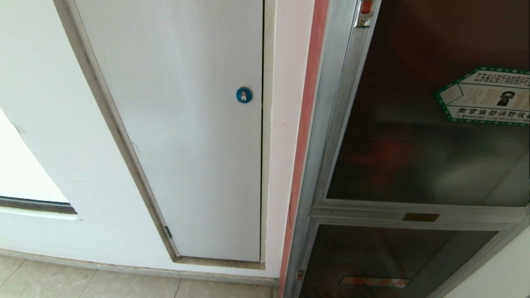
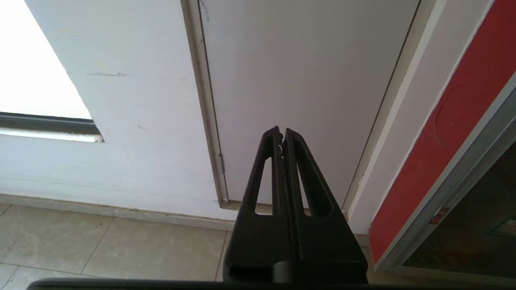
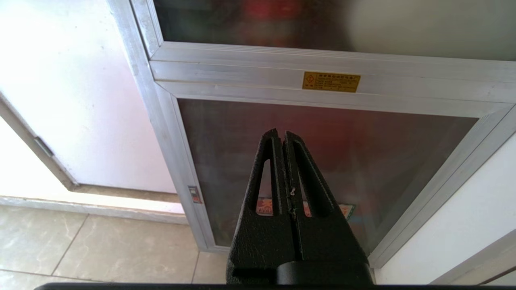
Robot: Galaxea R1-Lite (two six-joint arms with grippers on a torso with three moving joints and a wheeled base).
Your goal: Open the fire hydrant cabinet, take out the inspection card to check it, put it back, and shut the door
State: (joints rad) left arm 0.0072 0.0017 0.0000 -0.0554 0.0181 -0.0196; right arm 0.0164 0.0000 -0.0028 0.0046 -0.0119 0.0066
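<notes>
Fire hydrant cabinet (image 1: 327, 124): silver-framed, set in the wall beside a white panel (image 1: 186, 124) with blue lock (image 1: 244, 94). Door (image 1: 414, 124): dark glass, hexagonal sticker (image 1: 484, 97), shut flush. Inspection card: not visible, presumably inside. Left gripper (image 2: 282, 135): fingers pressed together, empty, facing the white panel. Right gripper (image 3: 281, 137): pressed together, empty, facing the smaller lower glass panel (image 3: 322, 161). Risk: the door latch is small; closed tips may slip off the frame or push the lower panel instead.
</notes>
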